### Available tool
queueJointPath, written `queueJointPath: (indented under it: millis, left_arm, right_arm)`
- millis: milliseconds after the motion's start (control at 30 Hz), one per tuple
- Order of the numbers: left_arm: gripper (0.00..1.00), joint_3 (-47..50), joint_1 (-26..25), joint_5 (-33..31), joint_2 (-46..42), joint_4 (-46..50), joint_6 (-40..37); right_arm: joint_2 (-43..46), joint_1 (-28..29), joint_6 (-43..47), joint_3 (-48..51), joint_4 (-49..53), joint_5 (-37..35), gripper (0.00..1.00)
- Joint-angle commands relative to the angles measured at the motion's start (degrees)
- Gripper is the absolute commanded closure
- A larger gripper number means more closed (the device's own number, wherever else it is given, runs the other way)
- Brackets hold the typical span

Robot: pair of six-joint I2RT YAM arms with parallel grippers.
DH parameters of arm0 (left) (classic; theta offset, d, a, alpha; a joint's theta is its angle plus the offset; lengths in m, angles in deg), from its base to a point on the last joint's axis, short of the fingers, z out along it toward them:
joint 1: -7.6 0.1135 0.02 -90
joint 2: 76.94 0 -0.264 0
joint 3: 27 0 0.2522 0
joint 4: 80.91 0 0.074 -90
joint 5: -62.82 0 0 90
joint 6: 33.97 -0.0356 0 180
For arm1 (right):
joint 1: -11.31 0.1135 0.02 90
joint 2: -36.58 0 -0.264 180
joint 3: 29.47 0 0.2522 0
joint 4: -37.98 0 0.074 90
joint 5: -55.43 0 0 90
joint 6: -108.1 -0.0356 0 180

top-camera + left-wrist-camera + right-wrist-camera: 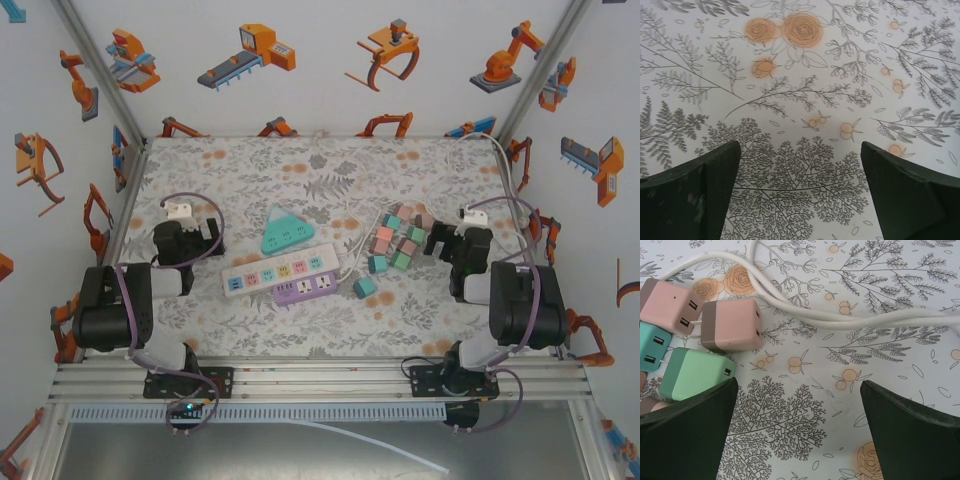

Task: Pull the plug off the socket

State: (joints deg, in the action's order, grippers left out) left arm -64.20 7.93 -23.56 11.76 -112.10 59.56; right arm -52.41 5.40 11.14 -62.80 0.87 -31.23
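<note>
Since both sets of jaws stand spread with nothing between them, I read this as a rest after the pulls. My left gripper (pixel 800 147) hangs over bare floral cloth (pixel 805 65). My right gripper (pixel 799 385) hovers beside a heap of loose cube plugs (pixel 732 325) and a white cable (pixel 840 317).

The power strips (pixel 283 272) lie mid-table between the arms, and a teal plug (pixel 365 287) lies near the purple strip (pixel 305 291). From above I can see that no plug sits in a socket.

Next, I judge, both arms can stay clear of the strips, with no seated plug left to pull out.
</note>
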Motion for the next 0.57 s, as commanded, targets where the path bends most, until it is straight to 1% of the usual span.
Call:
queueJointPath:
  millis: [0,33,100,167,233,300,533]
  left_arm:
    - [0.03,0.0,-0.9,-4.9,-0.4,-2.6,-1.6]
    - [0.03,-0.5,-1.0,-4.8,-0.9,-0.9,-1.6]
    - [0.03,-0.2,-1.0,-4.7,-0.2,-2.5,-1.6]
    - [0.03,-0.5,-1.0,-4.9,-0.7,-1.2,-1.5]
    - [0.03,-0.3,-1.0,-4.7,-0.5,-2.1,-1.5]
    - [0.03,-0.4,-0.9,-4.8,-0.6,-1.4,-1.5]
    - [0.03,-0.4,-1.0,-4.7,-0.6,-1.6,-1.5]
  right_arm:
    - [0.2,0.3,0.9,-1.4,-2.0,1.1,0.01]
    - [0.2,0.3,0.9,-1.4,-1.9,1.2,0.01]
    - [0.2,0.3,1.0,-1.5,-1.8,1.4,0.01]
    - [0.1,0.3,1.2,-1.7,-1.7,1.8,0.01]
    - [0.1,0.3,1.4,-1.9,-1.1,1.9,0.01]
    - [0.0,1.1,1.9,-3.1,1.0,0.5,0.01]
    - [0.4,1.8,2.4,-2.5,0.5,-0.8,0.01]
